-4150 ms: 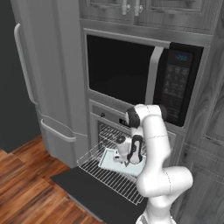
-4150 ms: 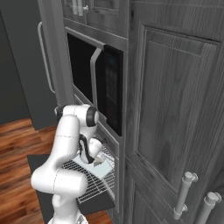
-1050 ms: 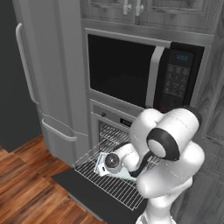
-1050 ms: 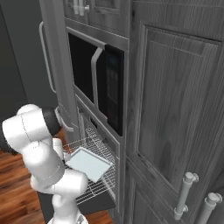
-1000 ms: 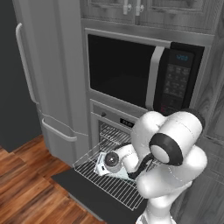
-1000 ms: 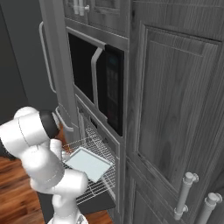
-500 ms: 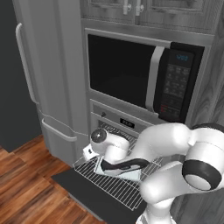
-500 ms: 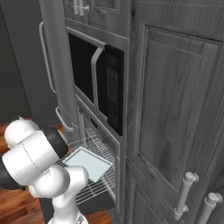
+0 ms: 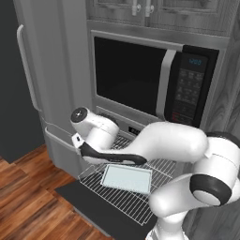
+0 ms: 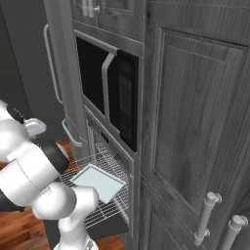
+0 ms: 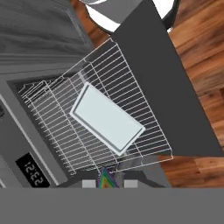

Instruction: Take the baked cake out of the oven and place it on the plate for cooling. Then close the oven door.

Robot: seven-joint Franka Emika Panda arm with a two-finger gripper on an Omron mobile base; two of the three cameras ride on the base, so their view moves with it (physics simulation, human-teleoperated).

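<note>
Arm swung left off flat pale rectangular tray (image 9: 127, 177), thin wire rack (image 9: 140, 201), dark oven door (image 9: 101, 211)

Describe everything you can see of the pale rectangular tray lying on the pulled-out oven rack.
The tray is a flat, pale blue-grey rectangle with rounded corners and a slightly raised, lighter rim; its material cannot be told. It lies flat, near the middle of the pulled-out wire rack, which hangs above the lowered dark oven door. Only the rack wires touch it. The robot's arm passes above and behind it without touching.
</note>
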